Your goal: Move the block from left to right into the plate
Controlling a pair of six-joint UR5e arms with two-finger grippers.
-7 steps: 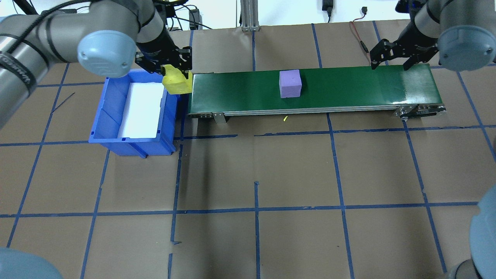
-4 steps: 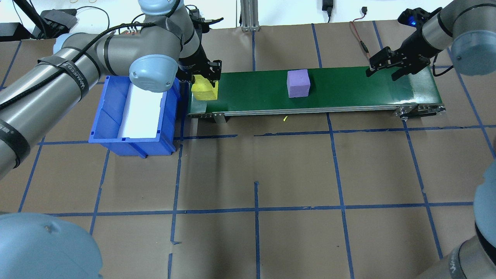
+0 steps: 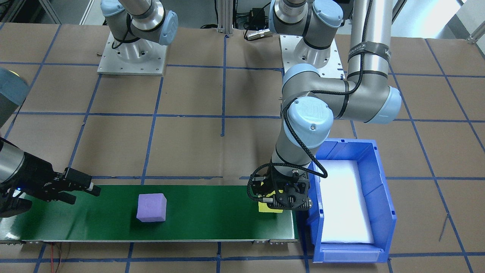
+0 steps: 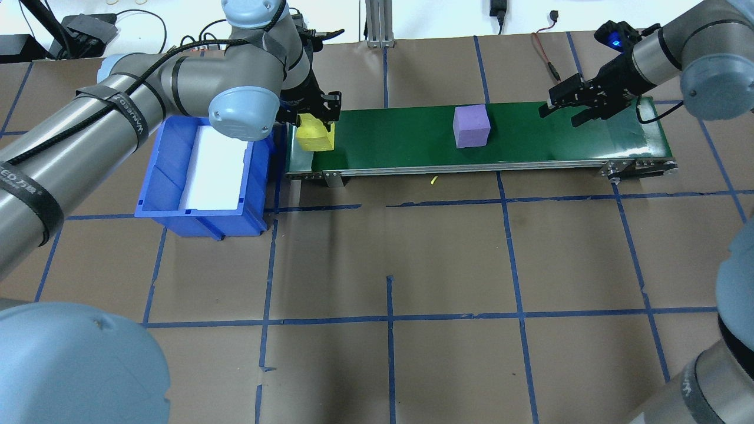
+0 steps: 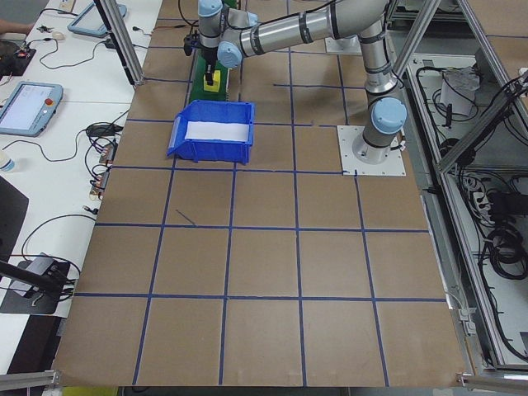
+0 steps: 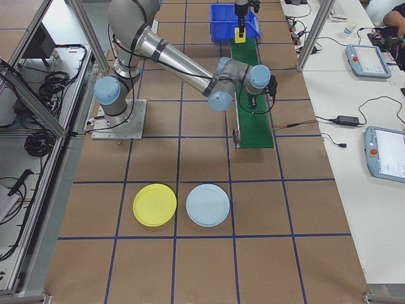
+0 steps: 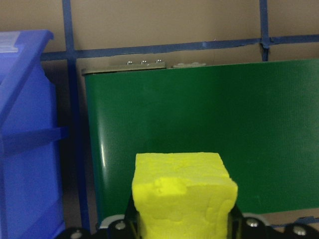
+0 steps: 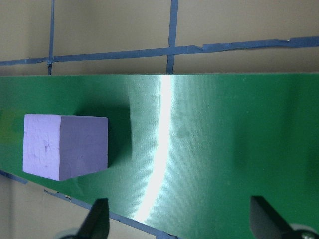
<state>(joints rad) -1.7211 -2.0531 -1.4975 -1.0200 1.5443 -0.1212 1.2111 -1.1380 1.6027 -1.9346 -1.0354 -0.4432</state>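
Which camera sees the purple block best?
The right wrist-mounted view: the purple block is big there, top and side showing. The overhead and front-facing views show it smaller on the green belt. I can't spot it in the side views.

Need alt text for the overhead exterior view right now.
The left hand holds a yellow foam cube at the left end of the green conveyor belt, beside a blue plastic bin. A purple foam cube sits mid-belt, near the open right hand.
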